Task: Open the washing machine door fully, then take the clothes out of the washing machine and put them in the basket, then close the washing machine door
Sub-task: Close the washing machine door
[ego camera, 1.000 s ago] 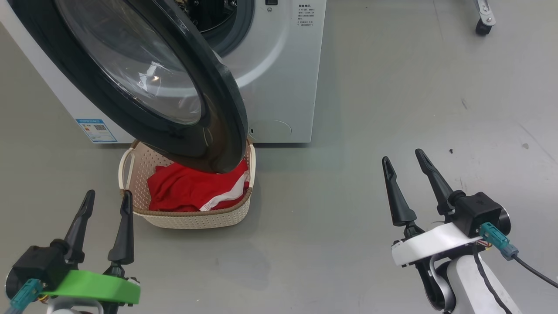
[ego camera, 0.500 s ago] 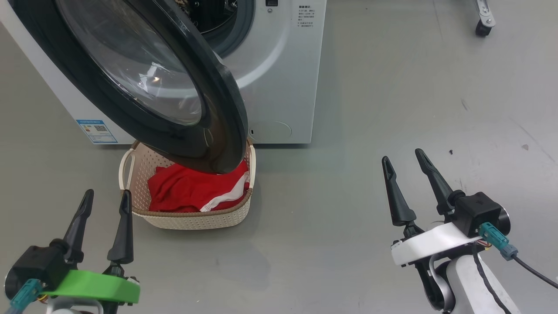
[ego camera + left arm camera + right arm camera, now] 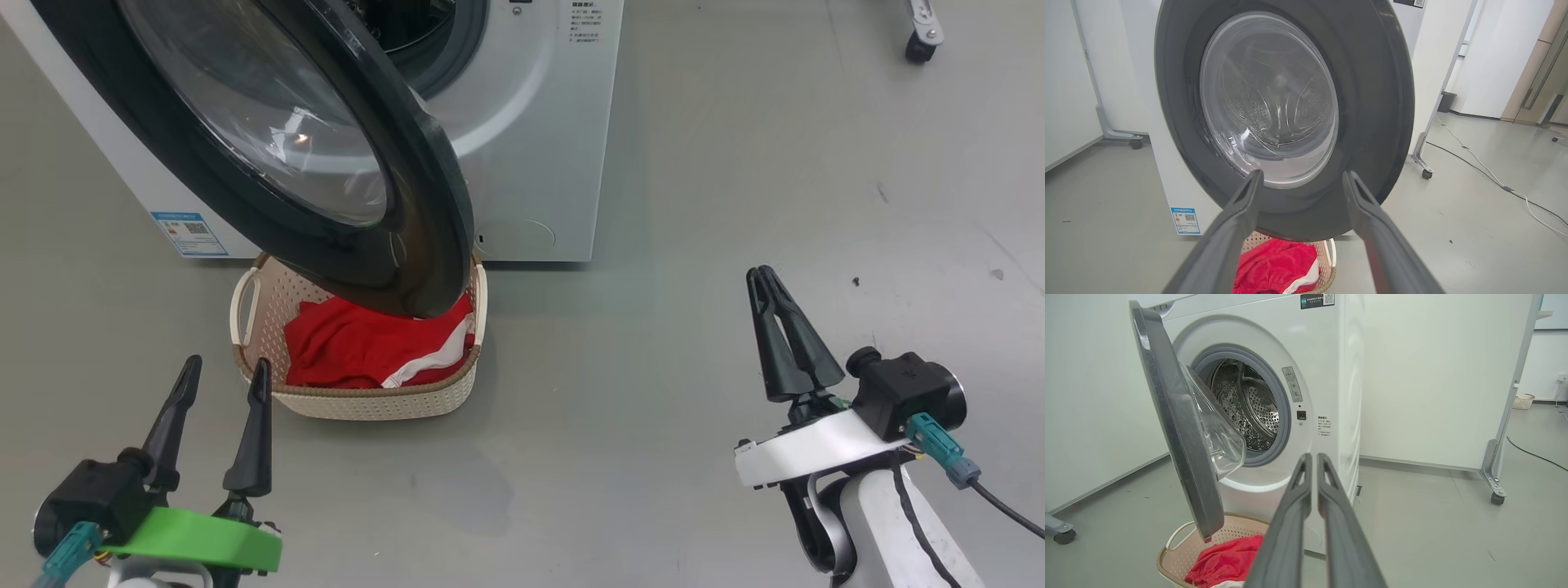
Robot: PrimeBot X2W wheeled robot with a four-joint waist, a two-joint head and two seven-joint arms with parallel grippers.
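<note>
under the open door (image 3: 269, 155), clothes (image 3: 351, 355) are lying in the basket (image 3: 367, 406); left tool (image 3: 229, 365) is gaping, right tool (image 3: 765, 275) is sitting closed and empty, likely for pushing.

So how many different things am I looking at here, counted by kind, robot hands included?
White front-loading washing machine: 1
Round black-rimmed glass door: 1
Cream perforated plastic basket: 1
Heap of red clothes with a white stripe, in the basket: 1 (separate pieces cannot be told)
Dark two-fingered grippers: 2 (left gripper, right gripper)
Total: 6
</note>
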